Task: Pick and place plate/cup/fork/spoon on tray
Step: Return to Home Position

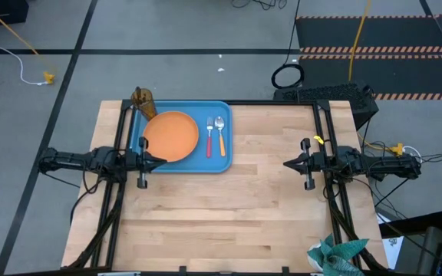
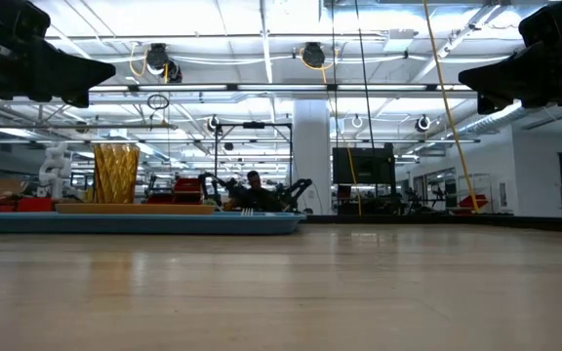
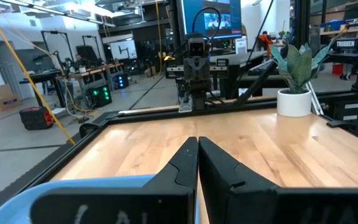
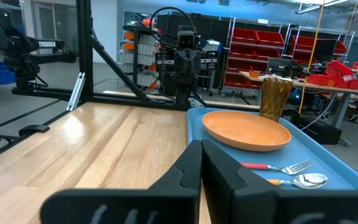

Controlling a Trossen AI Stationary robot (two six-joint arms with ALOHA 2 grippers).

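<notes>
Four pieces, plate (image 1: 171, 136), cup (image 1: 143, 100), fork (image 1: 209, 136) and spoon (image 1: 220, 134), are seen laid on the tray (image 1: 198, 163), just beside the left gripper (image 1: 162, 162) and well apart from the right gripper (image 1: 287, 164); both are clenched empty.

wooden table (image 1: 244, 207), glossy tray (image 1: 225, 164), translucent cup (image 4: 274, 96)

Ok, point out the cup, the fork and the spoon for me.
the cup (image 4: 274, 96), right wrist view, middle of its amber wall.
the fork (image 4: 277, 167), right wrist view, neck between handle and tines.
the spoon (image 1: 221, 141), high view, orange handle.
</notes>
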